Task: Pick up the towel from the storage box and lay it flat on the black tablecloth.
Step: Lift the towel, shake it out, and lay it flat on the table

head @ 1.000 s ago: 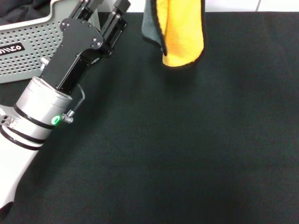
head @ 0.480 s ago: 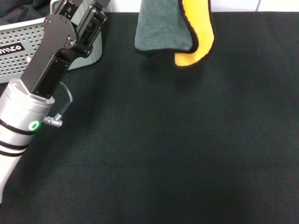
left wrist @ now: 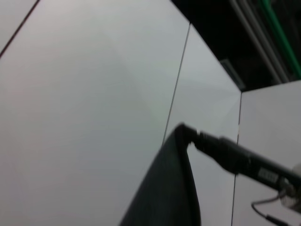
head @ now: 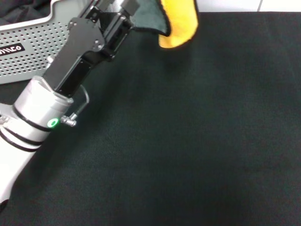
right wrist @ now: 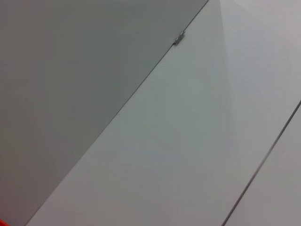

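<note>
The left gripper (head: 123, 12), black metal with plate sides, is up beside the hanging towel (head: 176, 23); whether its fingers grip the cloth cannot be told. The towel is soft microfibre, yellow-orange face outward, its dark grey-green face just beside the gripper. The perforated grey storage box (head: 28, 47) sits behind the gripper; the matte woven black tablecloth (head: 197, 141) lies below. Since half a second ago the left arm has swung toward the towel. The right gripper is at the towel's top corner.
</note>
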